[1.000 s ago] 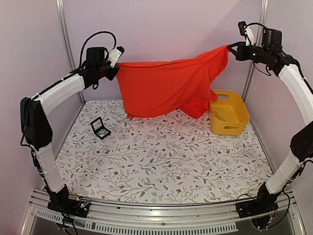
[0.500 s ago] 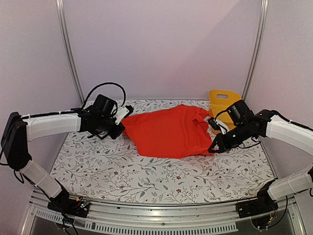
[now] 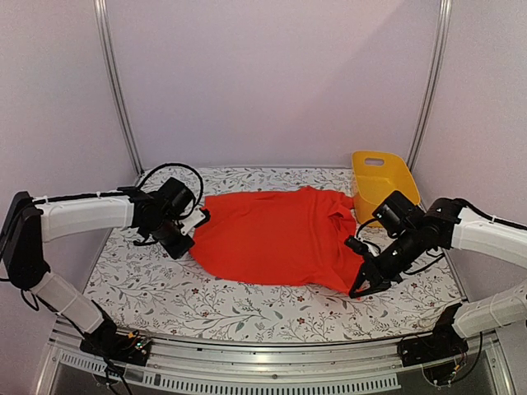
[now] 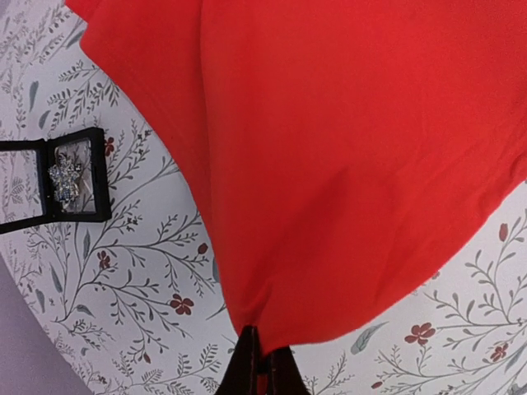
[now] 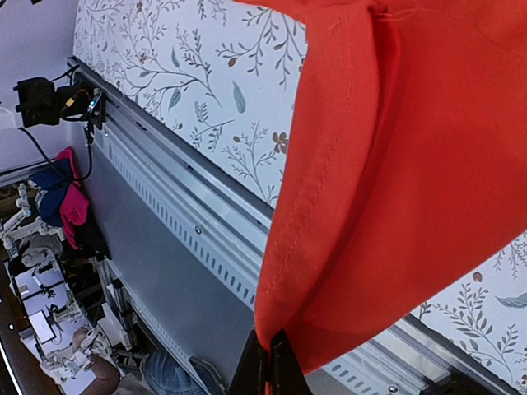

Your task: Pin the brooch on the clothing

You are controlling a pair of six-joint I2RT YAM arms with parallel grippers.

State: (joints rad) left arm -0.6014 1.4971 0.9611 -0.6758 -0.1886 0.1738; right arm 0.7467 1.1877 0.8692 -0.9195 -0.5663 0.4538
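Note:
The red-orange T-shirt (image 3: 276, 239) lies spread across the middle of the flowered table. My left gripper (image 3: 193, 239) is shut on its left edge, seen close in the left wrist view (image 4: 262, 362) with cloth (image 4: 346, 164) pinched between the tips. My right gripper (image 3: 359, 289) is shut on the shirt's near right corner and holds it a little above the table's front rail; the hem (image 5: 395, 164) hangs from the tips (image 5: 269, 352). The glittery brooch (image 4: 64, 179) sits in an open black box (image 4: 33, 218) on the table, left of the shirt. In the top view my left arm hides the box.
A yellow plastic basket (image 3: 380, 177) stands at the back right, just behind the shirt's right sleeve. The metal front rail (image 5: 189, 222) runs under my right gripper. Frame posts stand at the back corners.
Both arms have come down from holding the shirt high in the air. Since half a second ago the shirt lies wider and flatter, and my right gripper has moved toward the front edge.

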